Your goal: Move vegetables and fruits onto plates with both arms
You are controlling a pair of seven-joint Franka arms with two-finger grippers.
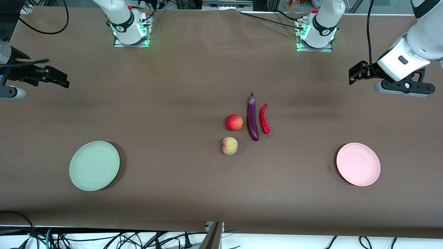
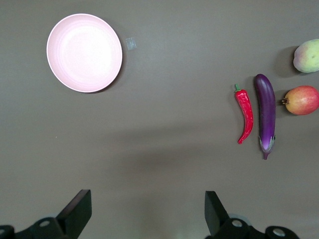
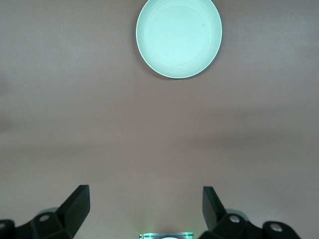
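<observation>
Both jaws spread wide, holding nothing. Nearest the front camera: green plate toward the right arm's end, pink plate toward the left arm's end. Mid-table: peach, farther the pomegranate, eggplant beside it, chili probably not touching it. Left gripper and right gripper hang over bare table at their ends.

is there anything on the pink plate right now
No, the pink plate is bare; the chili, eggplant and both fruits lie on the table.
</observation>
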